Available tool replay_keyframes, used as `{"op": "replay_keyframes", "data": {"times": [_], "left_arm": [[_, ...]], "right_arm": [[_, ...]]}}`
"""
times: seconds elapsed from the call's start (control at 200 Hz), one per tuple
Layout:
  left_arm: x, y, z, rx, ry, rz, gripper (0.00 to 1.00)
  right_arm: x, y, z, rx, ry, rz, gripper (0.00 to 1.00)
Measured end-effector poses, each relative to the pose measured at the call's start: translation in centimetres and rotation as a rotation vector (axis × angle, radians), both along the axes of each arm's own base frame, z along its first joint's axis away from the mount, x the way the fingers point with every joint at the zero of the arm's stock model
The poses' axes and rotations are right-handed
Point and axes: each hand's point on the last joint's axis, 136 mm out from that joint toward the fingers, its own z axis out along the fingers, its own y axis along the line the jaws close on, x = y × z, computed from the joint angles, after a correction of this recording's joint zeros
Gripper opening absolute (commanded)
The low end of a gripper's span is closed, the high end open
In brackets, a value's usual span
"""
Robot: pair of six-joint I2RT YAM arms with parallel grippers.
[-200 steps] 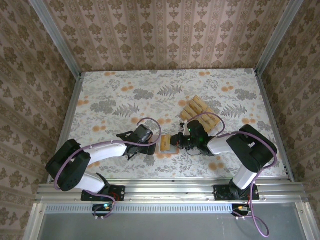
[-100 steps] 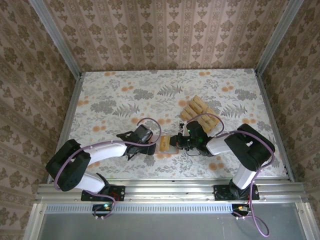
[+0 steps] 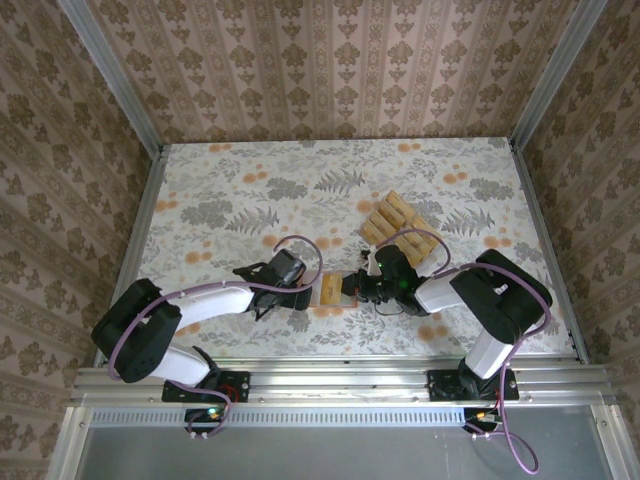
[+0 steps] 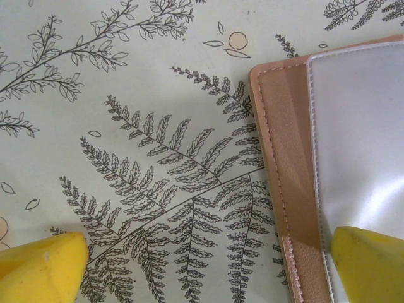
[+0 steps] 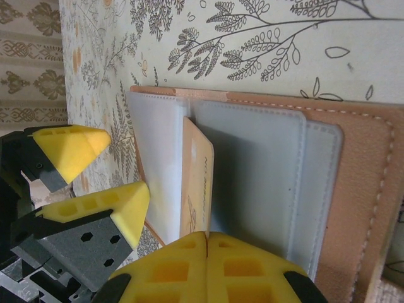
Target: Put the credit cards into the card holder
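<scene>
The holder [image 5: 360, 189] lies open on the tabletop [image 3: 250, 190] between the two arms. One card [image 5: 198, 183] sits part-way in a slot, its long axis running straight ahead from the right tool [image 5: 207, 243]. That tool is together, tips at the card's near end; pinching or pushing, I cannot tell. The left tool [image 4: 208, 265] is apart, one finger on the holder's edge. Loose cards [image 3: 400, 228] fan out nearer the right arm: roughly seven, too small to count surely.
</scene>
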Motion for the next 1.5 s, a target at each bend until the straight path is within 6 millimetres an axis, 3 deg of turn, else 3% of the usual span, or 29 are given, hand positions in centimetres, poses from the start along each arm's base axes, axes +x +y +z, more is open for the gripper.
{"op": "replay_keyframes", "data": {"times": [1.09, 1.375, 1.5], "left_arm": [[-0.1, 0.8, 0.4, 0.014, -0.008, 0.036, 1.0], [1.8, -0.9, 3.1, -0.022, -0.06, 0.017, 1.0], [2.2, -1.3, 2.9, -0.014, -0.058, 0.008, 1.0]], "right_arm": [[0.3, 0.3, -0.6, -0.007, 0.005, 0.007, 0.0], [0.3, 0.3, -0.6, -0.006, 0.005, 0.007, 0.0], [0.3, 0.3, -0.6, -0.006, 0.005, 0.007, 0.0]]}}
